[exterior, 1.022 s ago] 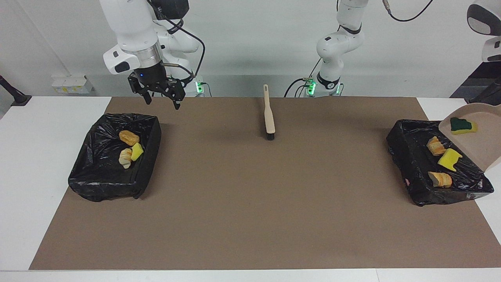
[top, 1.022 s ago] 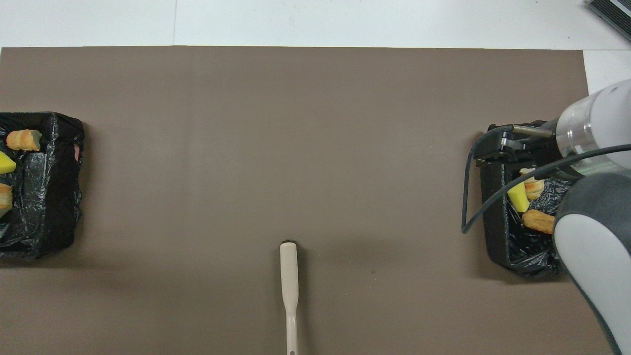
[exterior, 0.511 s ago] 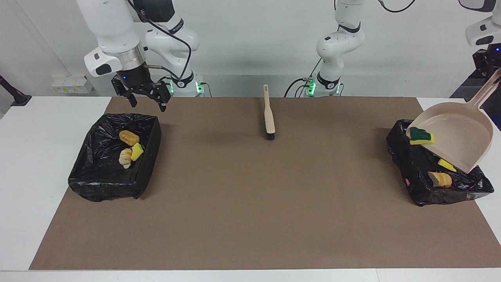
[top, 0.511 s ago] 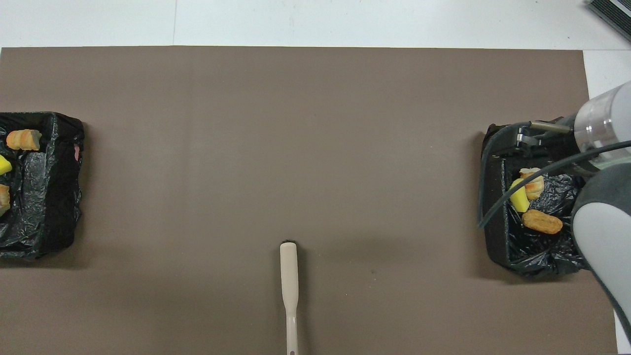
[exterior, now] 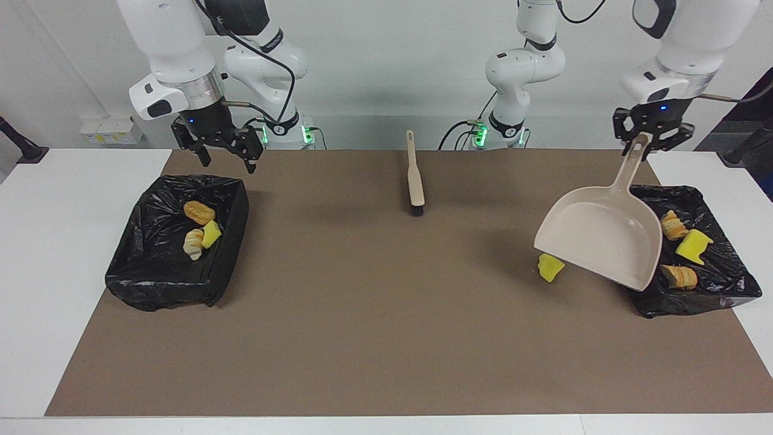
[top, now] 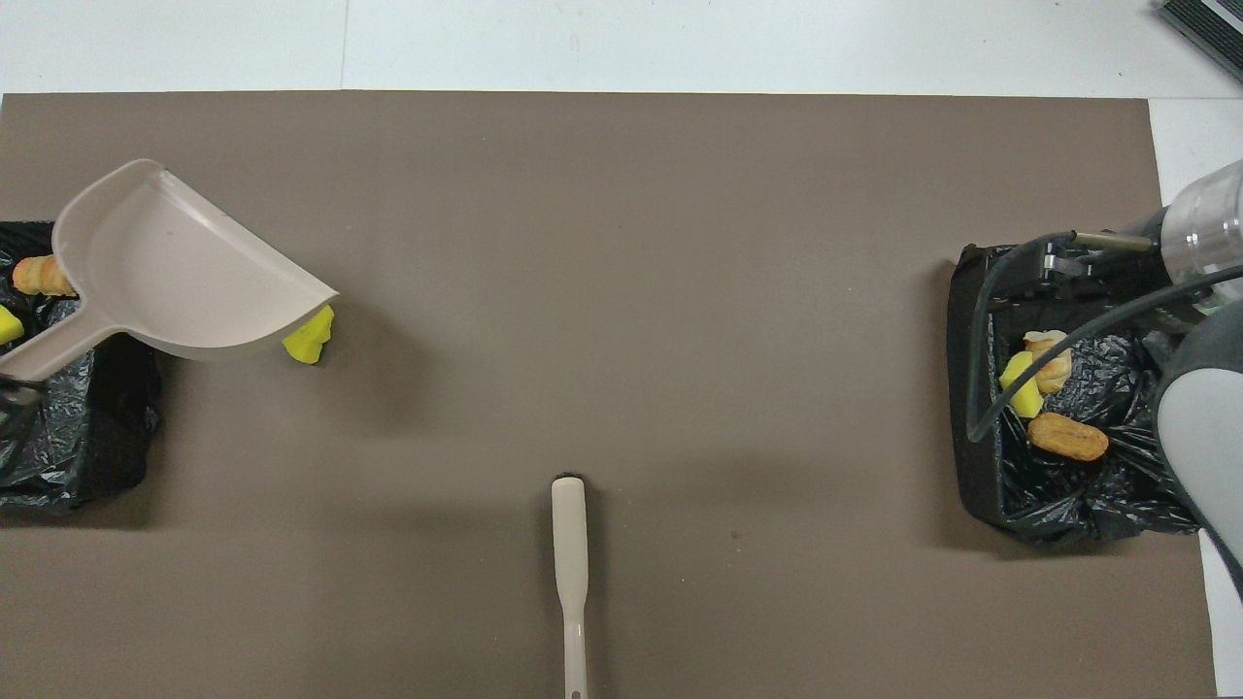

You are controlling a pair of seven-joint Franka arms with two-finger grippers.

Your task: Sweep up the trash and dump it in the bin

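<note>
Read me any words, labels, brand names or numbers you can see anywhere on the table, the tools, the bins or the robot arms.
None can be read.
Beige plastic dustpan: plain, no print.
Beige long-handled brush: no marking shows.
Two black bag-lined bins: no labels.
White robot arms: no legible lettering.
Small white box on the wall ledge: any print on it is too small to read.

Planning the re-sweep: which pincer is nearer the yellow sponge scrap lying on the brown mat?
Left. The left pincer holds the beige plastic dustpan whose lip is over the yellow sponge scrap; the right pincer waits above the other black-lined bin.
</note>
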